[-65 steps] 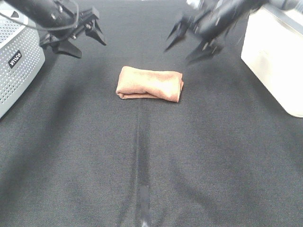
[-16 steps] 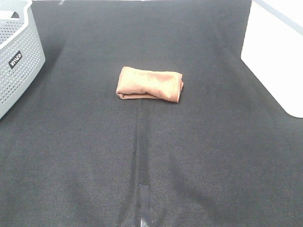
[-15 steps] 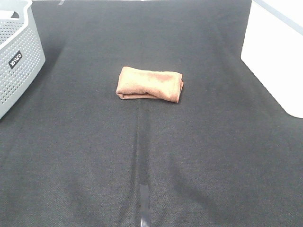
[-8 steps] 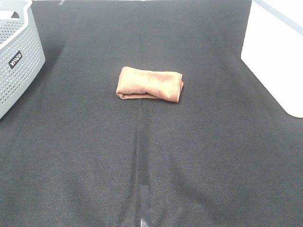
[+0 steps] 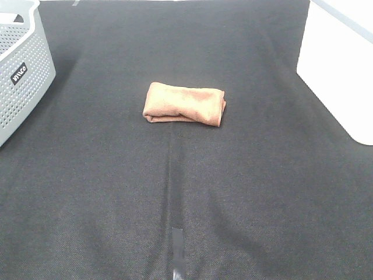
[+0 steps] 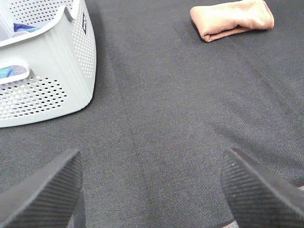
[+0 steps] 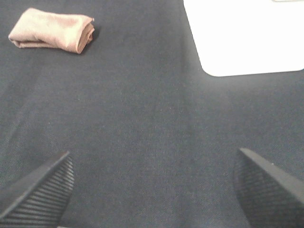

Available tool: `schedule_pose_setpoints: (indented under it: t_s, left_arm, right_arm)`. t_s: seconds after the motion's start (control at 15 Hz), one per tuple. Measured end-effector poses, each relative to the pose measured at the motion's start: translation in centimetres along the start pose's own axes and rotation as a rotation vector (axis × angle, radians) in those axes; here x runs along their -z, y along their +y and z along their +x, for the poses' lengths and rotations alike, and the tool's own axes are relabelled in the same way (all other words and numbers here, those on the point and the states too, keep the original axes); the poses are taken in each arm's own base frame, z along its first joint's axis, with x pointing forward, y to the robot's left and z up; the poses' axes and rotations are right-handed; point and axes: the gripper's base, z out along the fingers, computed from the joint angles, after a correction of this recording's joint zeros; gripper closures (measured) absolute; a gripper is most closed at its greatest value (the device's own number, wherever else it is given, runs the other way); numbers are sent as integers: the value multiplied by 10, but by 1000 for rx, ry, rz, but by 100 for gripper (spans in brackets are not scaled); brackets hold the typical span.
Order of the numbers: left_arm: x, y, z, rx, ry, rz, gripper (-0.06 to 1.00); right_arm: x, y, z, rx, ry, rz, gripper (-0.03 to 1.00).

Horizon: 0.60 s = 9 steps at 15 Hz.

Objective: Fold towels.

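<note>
The rust-brown towel lies folded into a compact oblong bundle on the black cloth-covered table, a little toward 12 o'clock from the table's middle in the high view, its long side running from 9 to 3 o'clock. Nothing touches it. A grey perforated laundry basket stands at about 10 o'clock from the towel, well apart, with blue fabric showing inside it in the left wrist view. A white bin sits at about 3 o'clock, also well apart. The left hand hangs over bare table with its ribbed fingers spread wide and empty; the right hand is likewise wide open over bare table, holding nothing.
</note>
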Motion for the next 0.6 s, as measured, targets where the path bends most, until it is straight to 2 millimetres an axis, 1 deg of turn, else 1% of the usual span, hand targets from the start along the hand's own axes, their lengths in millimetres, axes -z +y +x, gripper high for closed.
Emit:
schedule_pose_setpoints:
  t_s: [0.6]
  left_arm:
    - [0,0,0,0,0,0,18]
  right_arm:
    - [2,0,3,1,-20,1,12]
